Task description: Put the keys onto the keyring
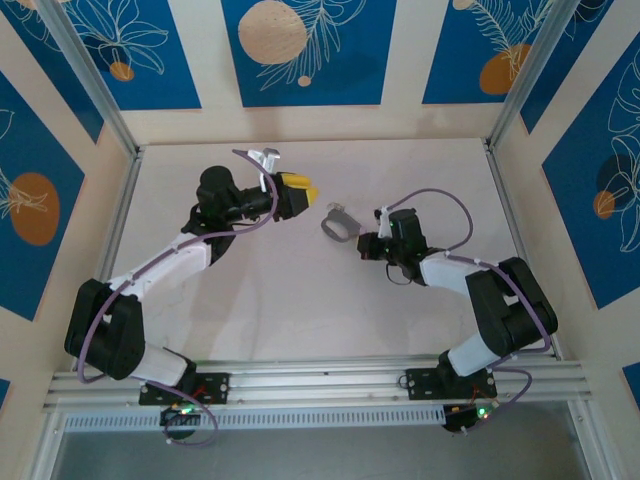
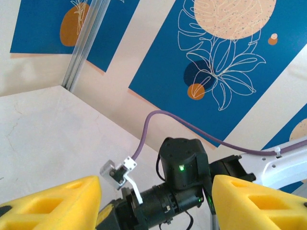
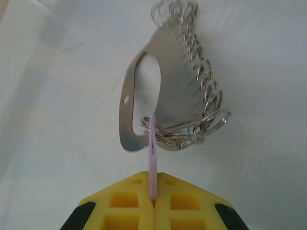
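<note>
Pale table [image 1: 400, 170] with two arms. The left gripper [image 1: 305, 187] has its yellow fingers spread wide, holding nothing. The right gripper [image 3: 153, 179] is clamped tight. The keyring [image 3: 175, 91] is held above mid-table between them. It is a curved silvery plate with an oval cutout and small wire rings [image 3: 206, 81] fringing one edge. A thin lilac key [image 3: 152, 143], pinched in the right gripper, reaches its lower edge.

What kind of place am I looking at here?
Probably a robot lab booth: left arm and right arm bolted to a metal rail, a white table, blue leaf-print wall panels all around.
</note>
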`<state>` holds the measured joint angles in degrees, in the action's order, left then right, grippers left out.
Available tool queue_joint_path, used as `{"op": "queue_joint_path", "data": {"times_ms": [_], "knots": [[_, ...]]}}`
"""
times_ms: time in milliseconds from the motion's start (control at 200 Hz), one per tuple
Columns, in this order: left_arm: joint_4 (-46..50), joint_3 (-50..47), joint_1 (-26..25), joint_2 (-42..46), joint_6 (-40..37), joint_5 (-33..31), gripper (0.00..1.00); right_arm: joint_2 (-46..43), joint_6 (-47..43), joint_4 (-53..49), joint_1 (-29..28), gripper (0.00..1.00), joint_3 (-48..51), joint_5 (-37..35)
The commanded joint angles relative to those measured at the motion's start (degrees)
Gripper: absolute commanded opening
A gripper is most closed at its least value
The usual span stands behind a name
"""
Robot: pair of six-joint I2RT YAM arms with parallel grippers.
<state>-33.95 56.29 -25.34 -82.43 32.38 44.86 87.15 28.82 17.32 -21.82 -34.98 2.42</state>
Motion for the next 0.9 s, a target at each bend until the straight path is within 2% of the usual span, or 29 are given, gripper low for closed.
{"op": "queue_joint_path", "data": {"times_ms": [0,50,90,230,335,510,590,665,770,895], "knots": [[-0.02,-0.66,0.43,0.26,-0.96,-0.30,0.63,-2.41,3.15,2.56,-1.41,0.00,2.99,0.74],[0.10,-0.82,0.48,0.17,-0.92,-0.30,0.64,-3.02,4.21,2.88,-1.97,0.00,4.68,0.84],[0.15,-1.00,0.47,0.17,-0.92,-0.34,0.64,-3.66,5.02,3.14,-2.38,0.05,6.09,0.93],[0.57,-1.70,0.49,0.47,-1.03,-0.62,0.67,-8.93,7.65,2.66,-3.36,0.34,11.41,2.14],[2.35,-2.41,0.52,1.53,-1.95,-1.38,0.69,-18.87,8.63,-2.06,-3.02,0.49,14.59,1.66],[8.38,-3.95,0.48,5.57,-5.55,-5.30,0.78,-39.09,7.42,-17.09,0.41,0.71,13.76,-0.30],[11.50,-5.14,0.52,7.99,-7.40,-9.88,0.84,-44.98,7.26,-21.77,3.88,0.79,11.99,0.01],[13.82,-7.06,0.48,10.68,-8.88,-17.28,0.87,-46.93,6.72,-24.97,7.06,0.88,9.49,-0.20],[17.27,-9.64,0.55,14.60,-12.60,-27.76,0.94,-45.61,5.55,-28.65,10.62,0.93,5.10,-2.27],[21.79,-11.82,0.64,18.11,-19.80,-39.23,0.96,-40.41,5.31,-32.46,14.98,0.97,-0.96,-5.72]]}}
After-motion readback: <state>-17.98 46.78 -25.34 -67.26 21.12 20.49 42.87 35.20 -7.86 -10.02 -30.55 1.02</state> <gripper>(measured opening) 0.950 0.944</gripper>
